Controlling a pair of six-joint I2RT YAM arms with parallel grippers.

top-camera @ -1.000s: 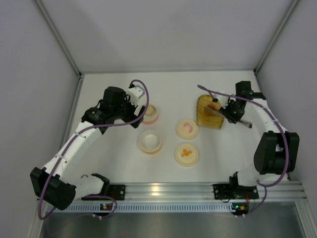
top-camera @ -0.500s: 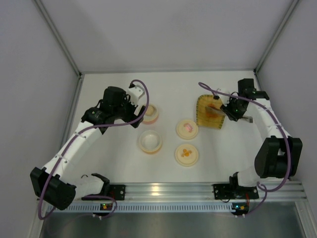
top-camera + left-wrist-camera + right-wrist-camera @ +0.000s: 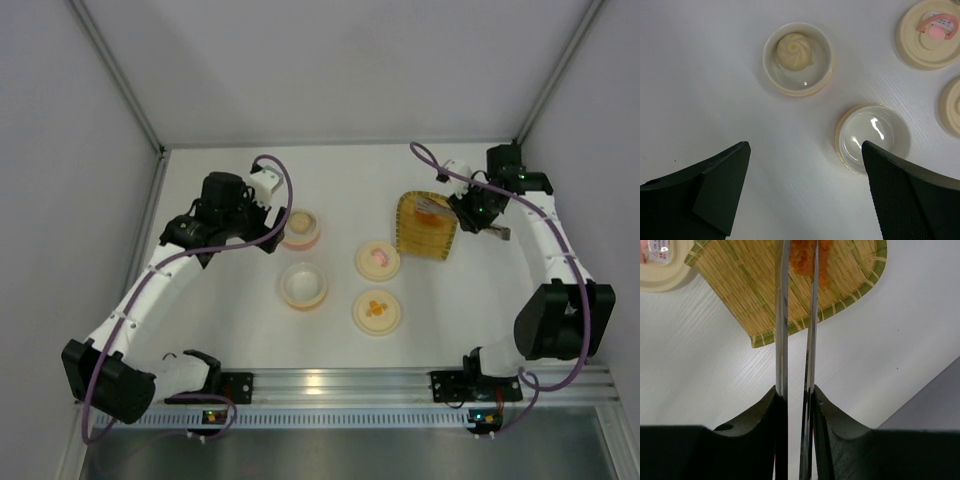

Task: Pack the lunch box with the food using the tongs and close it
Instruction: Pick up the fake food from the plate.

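Lunch box bowls (image 3: 845,120) open in the middle of the counter (image 3: 450,300), bun (image 3: 795,50) in one, under widely spread left fingers (image 3: 715,190). Toward the far right corner, over the tray (image 3: 740,280): tongs (image 3: 781,330) pinched between right fingers (image 3: 755,425), clamping an orange chunk (image 3: 802,257). Liable to slip out mid-carry with any slackened squeeze or jerk.

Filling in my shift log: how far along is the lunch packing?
Done: the small pale cream ball sits in one round cream bowl. In hand: the right gripper squeezes slim grey metal tongs around an orange chunk over the yellow woven tray. Left: the second bowl is empty, both flat cream lids are off.
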